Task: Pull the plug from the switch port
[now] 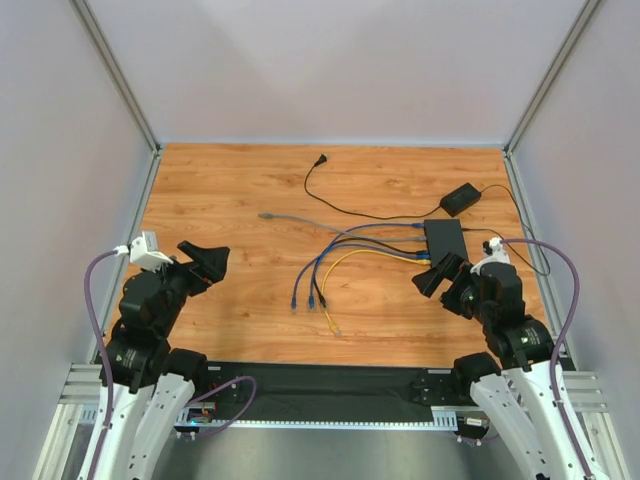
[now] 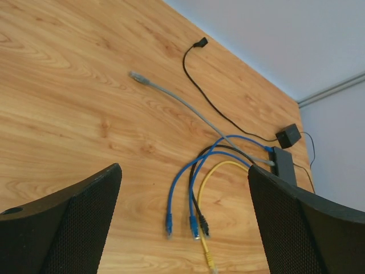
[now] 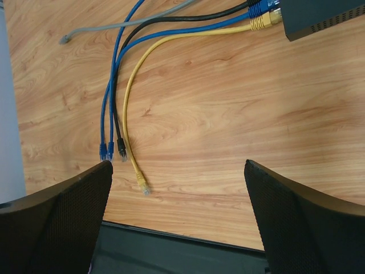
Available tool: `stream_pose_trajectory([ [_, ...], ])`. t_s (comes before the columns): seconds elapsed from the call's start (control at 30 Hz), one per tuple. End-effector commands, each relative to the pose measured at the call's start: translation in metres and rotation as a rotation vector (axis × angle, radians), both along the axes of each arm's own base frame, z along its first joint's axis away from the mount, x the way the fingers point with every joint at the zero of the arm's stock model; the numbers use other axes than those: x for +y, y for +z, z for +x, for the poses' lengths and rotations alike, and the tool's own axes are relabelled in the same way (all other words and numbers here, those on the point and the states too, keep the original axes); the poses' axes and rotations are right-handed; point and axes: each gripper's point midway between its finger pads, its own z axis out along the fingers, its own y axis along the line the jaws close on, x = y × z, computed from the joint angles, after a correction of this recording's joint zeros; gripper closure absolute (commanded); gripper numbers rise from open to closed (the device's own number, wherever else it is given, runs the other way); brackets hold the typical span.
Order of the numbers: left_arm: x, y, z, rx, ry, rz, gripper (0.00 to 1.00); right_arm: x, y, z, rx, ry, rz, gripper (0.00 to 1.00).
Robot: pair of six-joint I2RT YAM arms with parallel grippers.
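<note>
The flat black switch [image 1: 444, 238] lies at the table's right side; it also shows in the left wrist view [image 2: 283, 162] and the right wrist view [image 3: 322, 16]. Several cables are plugged into its left edge: yellow [image 3: 263, 21], blue [image 3: 258, 9], black and grey plugs. Their loose ends lie near the table's middle [image 1: 310, 298]. My right gripper [image 1: 438, 275] is open and empty, just in front of the switch. My left gripper [image 1: 205, 262] is open and empty at the table's left, far from the switch.
A small black power-adapter brick [image 1: 460, 200] with a thin black cord [image 1: 335, 205] lies behind the switch. The grey cable [image 1: 295, 217] runs left across the table. A black strip borders the table's near edge [image 1: 330, 385]. Walls enclose the table on three sides.
</note>
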Motion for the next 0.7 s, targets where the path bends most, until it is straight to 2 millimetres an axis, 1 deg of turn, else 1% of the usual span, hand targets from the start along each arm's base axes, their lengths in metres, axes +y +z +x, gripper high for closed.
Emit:
stream_pose_trajectory([
  [0.0,0.009,-0.002,-0.014,-0.010,0.003,0.075,0.00,0.000,0.010,0.004,-0.020,0.016,-0.022,0.00],
  [0.07,0.007,-0.001,-0.015,-0.010,-0.004,0.062,0.00,0.003,0.008,0.007,0.003,0.017,-0.009,0.00],
  [0.1,0.006,-0.005,-0.015,0.011,-0.002,0.046,0.00,0.005,0.005,0.012,0.018,0.014,-0.008,0.00],
  [0.17,-0.001,-0.007,-0.015,0.023,-0.036,0.026,0.00,0.005,-0.003,0.016,0.048,-0.004,-0.005,0.00],
  [0.2,-0.003,-0.009,-0.012,0.038,-0.043,0.023,0.00,0.003,-0.009,0.021,0.066,-0.020,-0.020,0.00],
  [0.27,-0.001,-0.013,-0.011,0.073,-0.017,0.006,0.00,-0.002,-0.014,0.026,0.086,-0.056,-0.031,0.00],
  [0.3,-0.003,-0.016,-0.009,0.088,-0.026,0.011,0.00,-0.005,-0.018,0.031,0.098,-0.074,-0.041,0.00],
  [0.33,-0.006,-0.014,-0.006,0.078,-0.048,0.024,0.00,-0.006,-0.019,0.034,0.104,-0.080,-0.041,0.00],
  [0.37,-0.020,-0.008,-0.007,0.048,-0.144,0.040,0.07,-0.009,-0.016,0.040,0.101,-0.102,-0.036,0.00],
  [0.4,-0.029,-0.006,-0.004,0.062,-0.192,0.032,0.13,-0.012,-0.021,0.044,0.128,-0.113,-0.046,0.00],
  [0.43,-0.039,-0.006,-0.003,0.076,-0.243,0.016,0.18,-0.015,-0.021,0.047,0.138,-0.126,-0.051,0.00],
  [0.47,-0.058,-0.006,-0.008,0.102,-0.341,-0.058,0.27,-0.021,-0.021,0.051,0.153,-0.152,-0.059,0.00],
  [0.5,-0.072,-0.018,0.001,0.149,-0.389,-0.105,0.29,-0.026,-0.024,0.057,0.183,-0.179,-0.072,0.01],
  [0.53,-0.084,-0.025,0.002,0.178,-0.434,-0.147,0.32,-0.032,-0.025,0.062,0.196,-0.204,-0.073,0.01],
  [0.57,-0.097,-0.021,0.008,0.167,-0.463,-0.198,0.34,-0.035,-0.025,0.067,0.199,-0.214,-0.075,0.01],
  [0.6,-0.121,-0.037,0.001,0.229,-0.536,-0.185,0.34,-0.038,-0.026,0.074,0.214,-0.226,-0.078,0.02],
  [0.63,-0.132,-0.039,0.001,0.238,-0.552,-0.167,0.34,-0.043,-0.028,0.077,0.225,-0.243,-0.081,0.02],
  [0.67,-0.140,-0.037,0.007,0.217,-0.523,-0.131,0.34,-0.051,-0.027,0.082,0.224,-0.271,-0.082,0.02],
])
